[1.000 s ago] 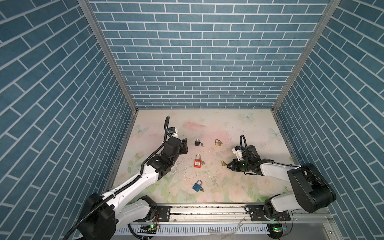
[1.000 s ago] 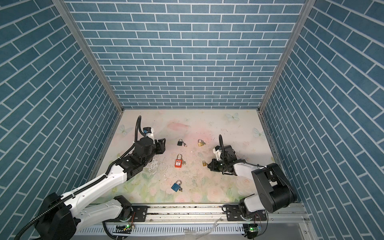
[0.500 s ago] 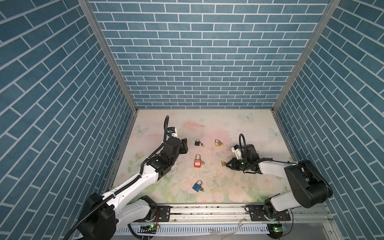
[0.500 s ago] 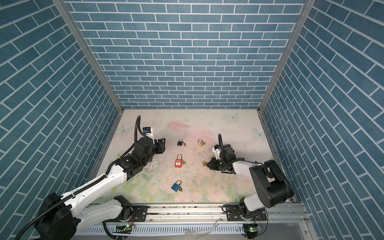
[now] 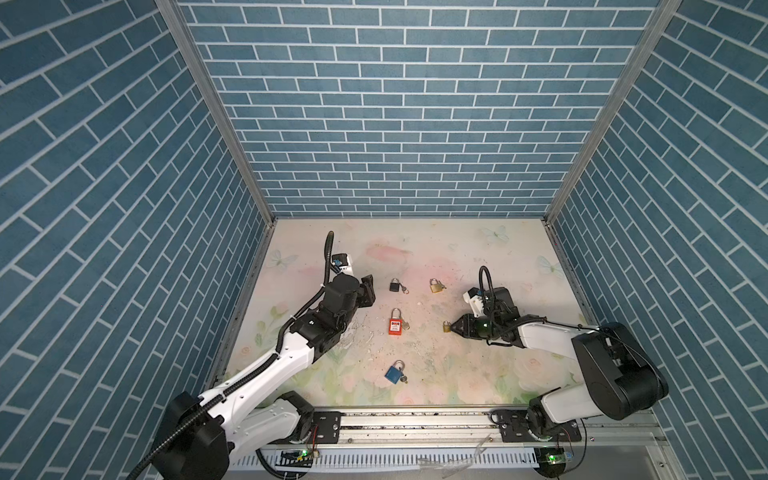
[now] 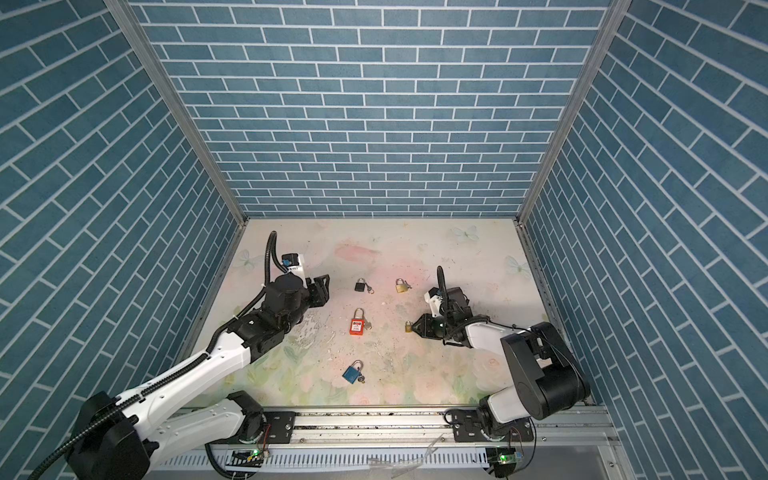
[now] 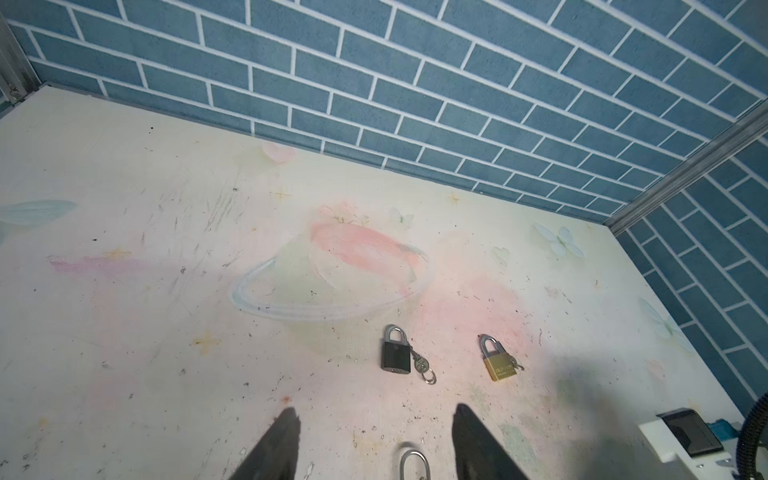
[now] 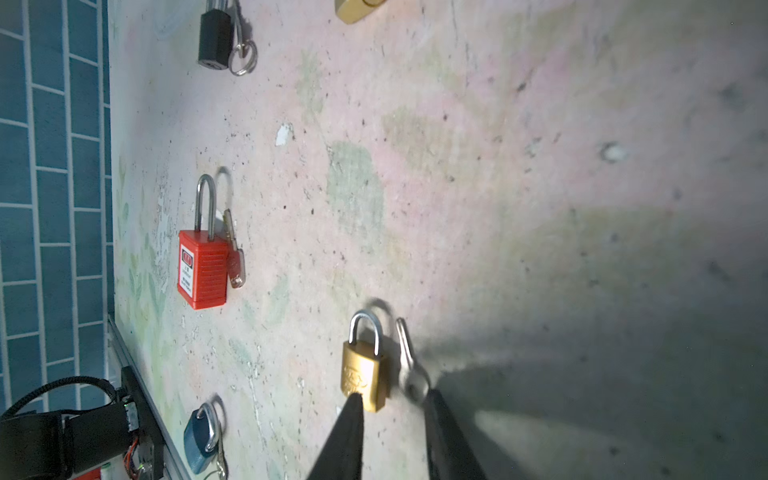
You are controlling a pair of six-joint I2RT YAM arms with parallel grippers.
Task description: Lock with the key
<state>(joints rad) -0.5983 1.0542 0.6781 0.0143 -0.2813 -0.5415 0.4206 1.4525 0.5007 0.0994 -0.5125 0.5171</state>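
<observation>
Key pickup, seemingly: right tool (image 8: 394, 397), narrowly parted at the brass padlock (image 8: 364, 370), must pinch the key (image 8: 409, 365) beside it; left tool (image 7: 376, 411) wide, empty.

The white-and-black left arm (image 5: 266, 370) stretches forward from its base. Its black two-fingered left pincer (image 5: 370, 291) is raised and points away, with the jaws standing well apart. The white-and-black right arm (image 5: 544, 336) folds back at the elbow and reaches toward the middle, its black right pincer (image 5: 454, 327) held low with the jaws parted by a narrower gap.
</observation>
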